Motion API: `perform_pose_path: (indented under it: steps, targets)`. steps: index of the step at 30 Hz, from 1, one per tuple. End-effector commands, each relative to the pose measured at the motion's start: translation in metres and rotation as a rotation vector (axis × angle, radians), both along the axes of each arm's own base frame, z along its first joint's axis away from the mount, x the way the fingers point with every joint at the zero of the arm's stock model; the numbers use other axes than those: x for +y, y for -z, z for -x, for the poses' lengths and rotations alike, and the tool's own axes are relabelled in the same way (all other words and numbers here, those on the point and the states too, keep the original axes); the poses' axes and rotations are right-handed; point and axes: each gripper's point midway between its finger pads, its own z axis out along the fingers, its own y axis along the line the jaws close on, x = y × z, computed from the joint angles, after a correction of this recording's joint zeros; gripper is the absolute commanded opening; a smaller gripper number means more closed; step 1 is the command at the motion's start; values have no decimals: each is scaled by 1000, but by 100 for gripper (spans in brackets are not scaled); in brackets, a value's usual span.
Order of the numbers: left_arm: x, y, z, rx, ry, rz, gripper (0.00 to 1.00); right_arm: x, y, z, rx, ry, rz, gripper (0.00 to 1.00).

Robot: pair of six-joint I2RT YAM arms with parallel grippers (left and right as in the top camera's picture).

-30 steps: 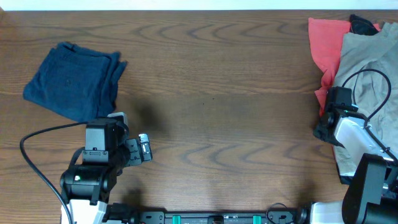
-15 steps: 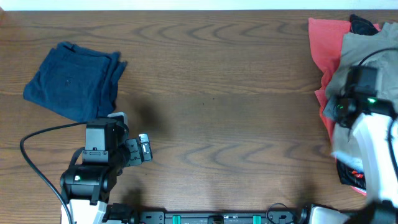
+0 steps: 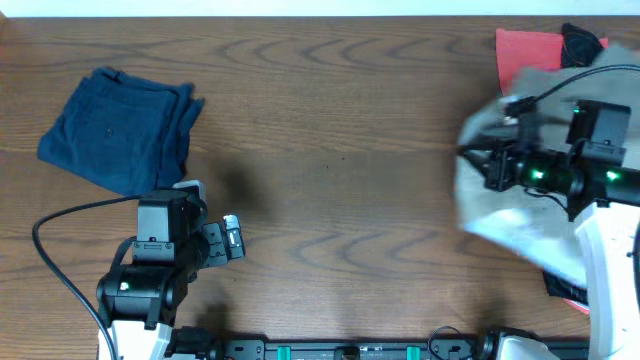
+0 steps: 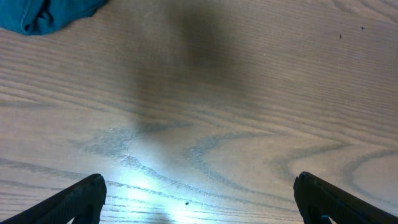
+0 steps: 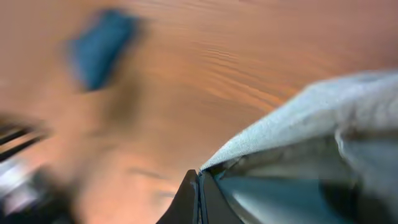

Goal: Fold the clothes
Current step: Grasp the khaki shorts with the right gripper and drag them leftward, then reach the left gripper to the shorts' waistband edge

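A folded navy garment lies at the far left of the table; it also shows blurred in the right wrist view and at the top left of the left wrist view. My right gripper is shut on the khaki-beige garment and holds it lifted and blurred over the table's right side; its closed fingers pinch the cloth edge. A red garment and a black one lie at the far right corner. My left gripper is open and empty above bare wood.
The wooden table stretches between the navy garment and the right-hand pile. The left arm's base and black cable sit at the front left. Some red and dark cloth shows at the front right edge.
My right gripper has swung left toward the table's middle, lifting and dragging the khaki garment off the right-hand pile. The left arm has not moved.
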Motion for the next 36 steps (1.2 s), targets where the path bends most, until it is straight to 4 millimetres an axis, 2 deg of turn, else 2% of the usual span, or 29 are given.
perform_pose_path:
  steps: [1, 6, 7, 8, 9, 10, 11, 14, 17, 19, 21, 23, 29, 36]
  targets:
    - [1, -7, -3, -15, -13, 5, 98, 56, -52, 36, -203, -339, -233, 1]
    - [1, -8, -4, -22, -13, 6, 98, 77, -23, 36, -138, -351, -75, 4]
    - [1, -8, -5, -23, -13, 6, 98, 82, -17, 37, -134, -358, -32, 23]
    - [1, -8, -5, -24, -13, 6, 98, 84, -14, 37, -134, -360, -5, 37]
    - [1, -8, -5, -26, -13, 6, 98, 85, -9, 35, -134, -355, 31, 61]
    - [1, -8, -5, -27, -13, 6, 98, 84, -5, 33, -130, -342, 66, 77]
    - [1, -9, -6, -29, -13, 6, 98, 81, 1, 29, -113, -309, 107, 99]
    - [1, -9, -7, -34, -13, 7, 98, 53, 21, 10, -14, -102, 242, 99]
    - [0, -10, -8, -39, -38, 23, 98, 4, 42, -6, 118, 212, 394, 99]
    - [0, -11, -10, -38, -96, 59, 97, -27, 51, -6, 194, 385, 462, 99]
    - [0, -12, -12, -38, -180, 112, 98, -47, 56, -1, 249, 480, 494, 99]
    - [-3, -14, -14, -36, -242, 174, 98, -55, 59, 3, 278, 502, 500, 99]
    - [-46, -15, -20, 11, -105, 383, 98, -74, 67, 18, 362, 543, 514, 99]
    - [-77, 19, -13, 215, -19, 416, 98, -89, 71, 27, 417, 582, 516, 99]
